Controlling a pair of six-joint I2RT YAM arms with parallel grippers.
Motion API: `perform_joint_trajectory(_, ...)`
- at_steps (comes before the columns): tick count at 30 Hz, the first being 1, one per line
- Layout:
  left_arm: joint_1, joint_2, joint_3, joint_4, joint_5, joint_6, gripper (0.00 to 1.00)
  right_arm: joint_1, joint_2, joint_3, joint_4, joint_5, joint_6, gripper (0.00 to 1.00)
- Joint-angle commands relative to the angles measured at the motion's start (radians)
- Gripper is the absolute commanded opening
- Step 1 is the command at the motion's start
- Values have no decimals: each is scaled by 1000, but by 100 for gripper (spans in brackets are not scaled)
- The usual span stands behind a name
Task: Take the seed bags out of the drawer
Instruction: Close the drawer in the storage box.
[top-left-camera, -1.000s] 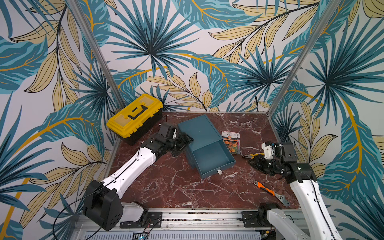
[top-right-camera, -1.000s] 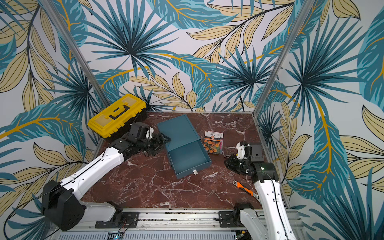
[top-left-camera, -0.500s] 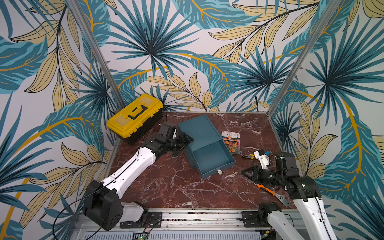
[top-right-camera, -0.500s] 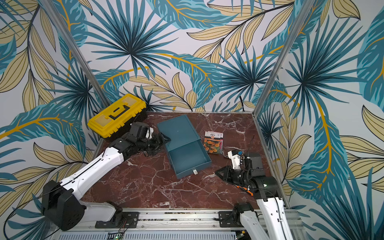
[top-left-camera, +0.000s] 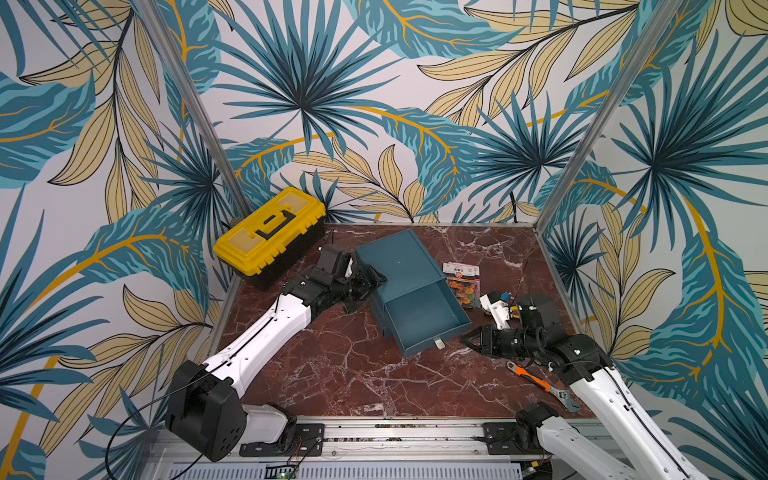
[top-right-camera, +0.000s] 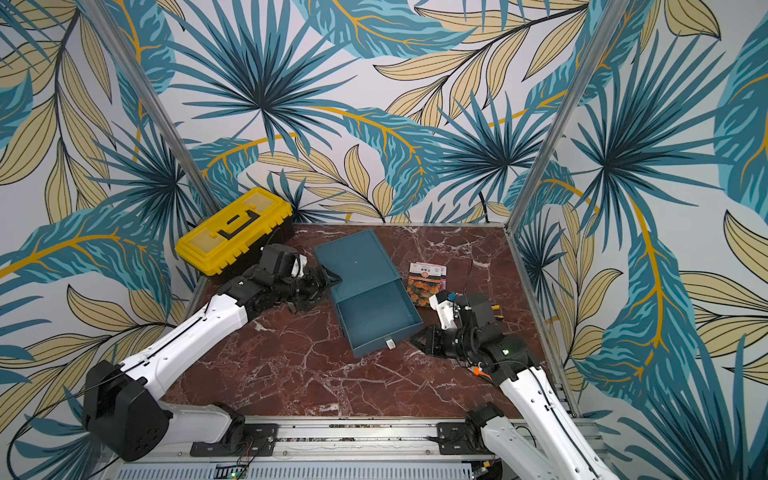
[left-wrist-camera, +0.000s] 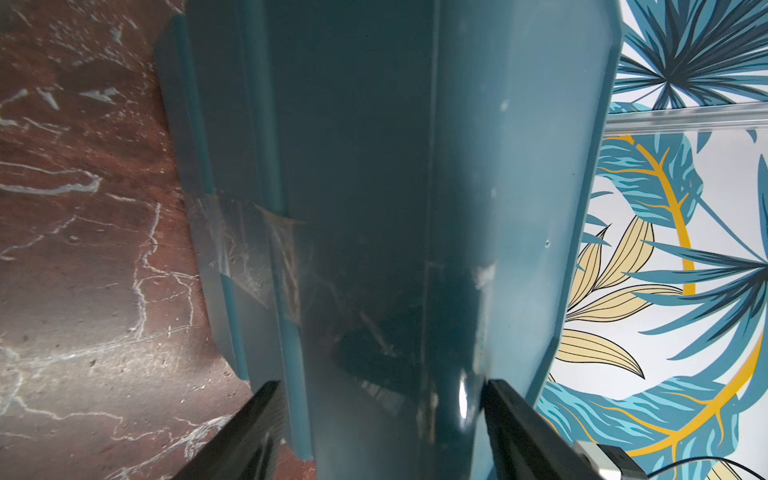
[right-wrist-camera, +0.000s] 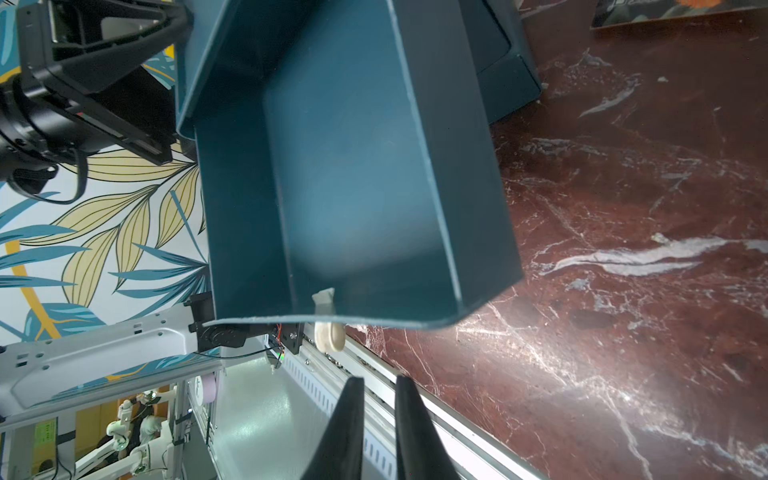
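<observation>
Nearest the rail, a wrench (top-left-camera: 540, 380) with an orange grip lies on the red marble tabletop (top-left-camera: 332, 374), right of the drawer's front. The right hand (top-left-camera: 464, 338) hangs well above the tabletop, just off the drawer's front right corner. Its fingers (right-wrist-camera: 353, 424) are almost together, with only a slit between them and nothing in it, and they point past the white knob (right-wrist-camera: 328, 336). The drawer (top-left-camera: 419, 316) stands open, drawn partway out of its blue case (top-left-camera: 395, 257), and its blue floor is in plain view from the right wrist. The seed bags (top-left-camera: 463, 282) are outside the drawer. In both top views they lie flat in a small overlapping pile on the tabletop, just right of the drawer's right wall, with an orange-flower front facing up (top-right-camera: 424, 284). On the drawer's left, the left hand (top-left-camera: 370, 279) is clamped on the case, with one finger (left-wrist-camera: 249, 432) on each side of it. Farthest back, left of the drawer and behind the left arm, a yellow toolbox (top-left-camera: 270, 232) sits in the corner with its lid closed.
</observation>
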Motion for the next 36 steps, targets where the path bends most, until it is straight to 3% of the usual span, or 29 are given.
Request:
perform_joint_trajectory(1, 9, -4, 39, -48, -24, 18, 79, 22, 26, -10, 75, 39, 11, 18)
perform_joint_trajectory(14, 9, -4, 38, -42, -20, 10, 79, 49, 151, 6, 232, 45, 59, 18)
perform_joint_trajectory(36, 9, -11, 33, -39, -24, 8, 79, 99, 389, 68, 523, 180, 218, 18)
